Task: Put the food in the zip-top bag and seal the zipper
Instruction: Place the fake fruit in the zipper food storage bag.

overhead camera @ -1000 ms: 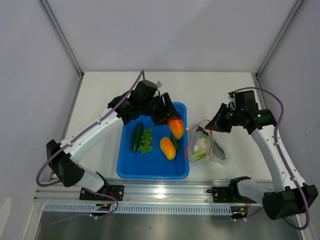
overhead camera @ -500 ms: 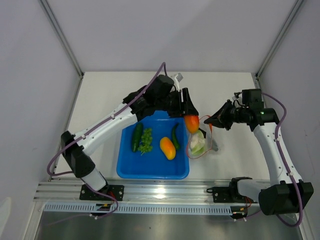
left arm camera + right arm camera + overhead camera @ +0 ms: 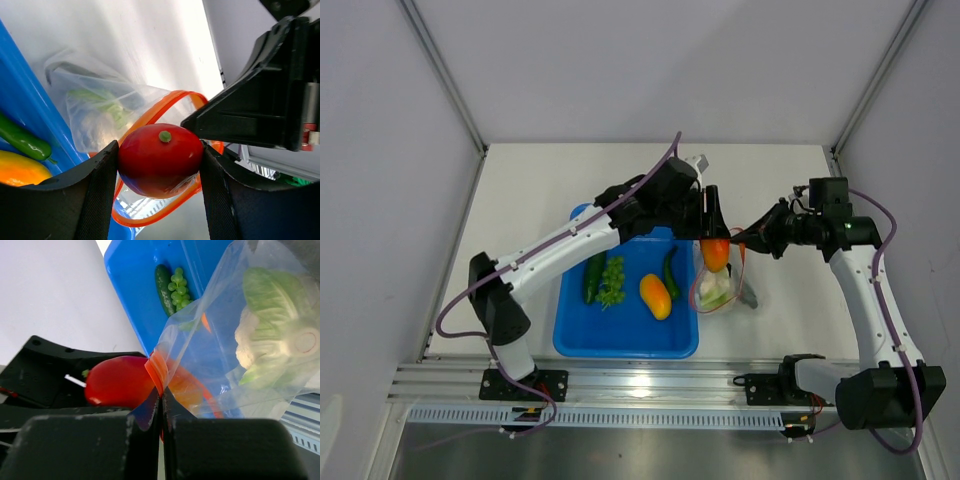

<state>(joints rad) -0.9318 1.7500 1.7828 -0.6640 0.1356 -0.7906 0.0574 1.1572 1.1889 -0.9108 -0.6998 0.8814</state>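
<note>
Our left claw (image 3: 712,230) clamps a glossy red-orange fruit (image 3: 160,160) (green stem dot showing) at the mouth of the clear zip-top bag (image 3: 720,292). Our right claw (image 3: 161,407) pinches its orange-red zipper (image 3: 165,107).

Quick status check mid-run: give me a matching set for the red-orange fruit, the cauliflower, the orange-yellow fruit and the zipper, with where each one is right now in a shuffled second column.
Things:
1. red-orange fruit
2. cauliflower
3. orange-yellow fruit
4. zipper

Places:
A. lying in the blue tray
B. pinched in the right gripper
C. inside the zip-top bag
D. held in the left gripper at the bag's mouth

Pairs: 1-D, 2-C, 3-A, 4-B
</note>
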